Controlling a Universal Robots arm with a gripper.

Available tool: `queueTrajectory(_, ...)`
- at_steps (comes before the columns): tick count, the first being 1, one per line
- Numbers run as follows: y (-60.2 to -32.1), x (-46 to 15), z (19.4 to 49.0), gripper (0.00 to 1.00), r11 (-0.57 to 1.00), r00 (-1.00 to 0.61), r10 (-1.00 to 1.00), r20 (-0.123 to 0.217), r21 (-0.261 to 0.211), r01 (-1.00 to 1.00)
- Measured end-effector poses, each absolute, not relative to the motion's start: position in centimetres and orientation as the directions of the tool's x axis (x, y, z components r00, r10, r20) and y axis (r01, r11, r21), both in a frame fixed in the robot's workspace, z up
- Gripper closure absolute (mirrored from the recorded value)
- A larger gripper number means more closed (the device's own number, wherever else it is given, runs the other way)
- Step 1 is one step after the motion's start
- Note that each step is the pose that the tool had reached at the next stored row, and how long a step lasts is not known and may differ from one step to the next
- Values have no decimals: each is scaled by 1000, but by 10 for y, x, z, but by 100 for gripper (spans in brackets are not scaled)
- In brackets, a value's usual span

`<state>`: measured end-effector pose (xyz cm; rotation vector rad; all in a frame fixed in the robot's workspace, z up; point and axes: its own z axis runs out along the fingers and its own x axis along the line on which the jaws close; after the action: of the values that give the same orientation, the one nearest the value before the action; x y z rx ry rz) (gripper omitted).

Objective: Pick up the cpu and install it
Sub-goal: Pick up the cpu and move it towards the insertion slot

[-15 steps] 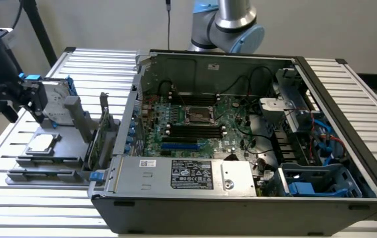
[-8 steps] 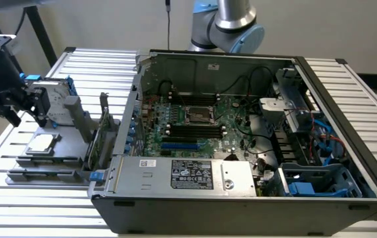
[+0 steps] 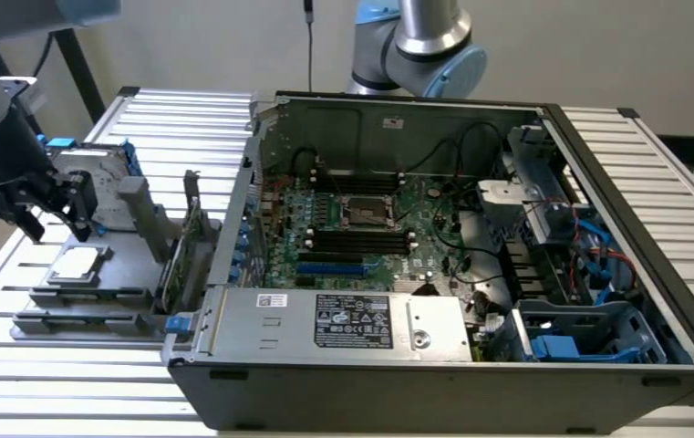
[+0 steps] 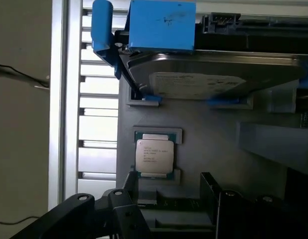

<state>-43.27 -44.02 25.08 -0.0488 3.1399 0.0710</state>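
Note:
The cpu (image 3: 76, 265) (image 4: 154, 156) is a small flat square chip with a silver-grey top, lying in a recess of a grey holder (image 3: 91, 292) on the exterior view's left. My gripper (image 3: 55, 226) (image 4: 171, 204) hangs open just above and slightly behind it, nothing between its black fingers (image 4: 212, 199). The dark metal-framed motherboard socket (image 3: 368, 212) sits in the middle of the open computer case (image 3: 444, 365), well off toward the exterior view's right of the gripper.
A silver hard drive in a blue frame (image 4: 214, 74) stands on the same grey holder just beyond the cpu. Upright cards (image 3: 189, 251) stand between the holder and the case. A second arm's base (image 3: 426, 46) rises behind the case. Everything rests on a slatted metal table (image 3: 67, 374).

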Motion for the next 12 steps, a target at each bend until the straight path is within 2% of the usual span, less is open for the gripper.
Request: queueTrajectory(12, -440, -433, 229, 39, 998, -1000, -31, -1, 45, -31)
